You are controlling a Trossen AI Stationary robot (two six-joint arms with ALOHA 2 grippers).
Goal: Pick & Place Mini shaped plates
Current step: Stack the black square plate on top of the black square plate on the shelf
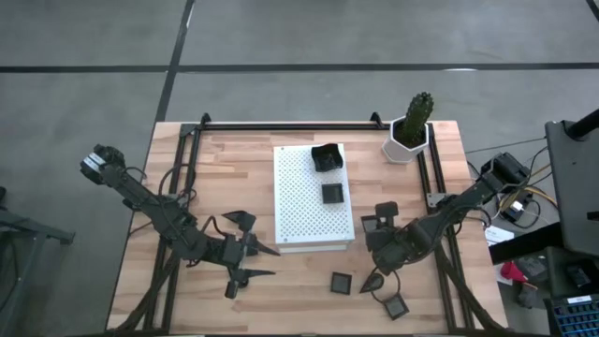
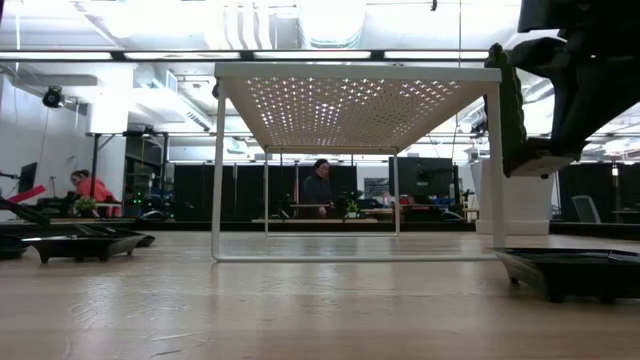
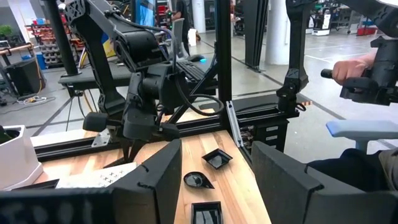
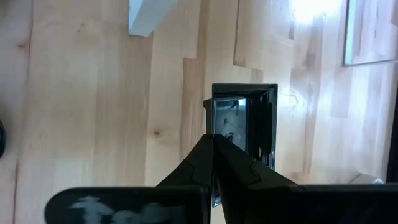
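My right gripper (image 1: pixel 379 239) stands just off the near right corner of the white perforated board (image 1: pixel 299 206), shut on a small square dark plate (image 1: pixel 372 225). A square plate (image 1: pixel 341 283), a teardrop plate (image 1: pixel 374 281) and another square plate (image 1: pixel 395 305) lie flat on the table near it. An irregular plate (image 1: pixel 325 157) and a square one (image 1: pixel 332 194) sit on top of the board. My left gripper (image 1: pixel 246 248) waits open, left of the board's near end, touching nothing; its wrist view looks past its fingers (image 3: pixel 155 180) at those three plates. My right gripper (image 4: pixel 213 140) pinches one side rim (image 4: pixel 211 118) of the square plate between its two shut fingers. The fingers come from above, pointing down. The plate faces up, about level. In the low view the gripper's lower end (image 2: pixel 545 160) stands well above the tabletop, so the plate seems lifted clear.
A cactus in a white hexagonal pot (image 1: pixel 407 140) stands at the far right corner. The board is a raised shelf on thin white legs (image 2: pixel 217 170). Black frame rails (image 1: pixel 178 187) run along the table's sides. A person's hand (image 3: pixel 351 68) shows beyond the table.
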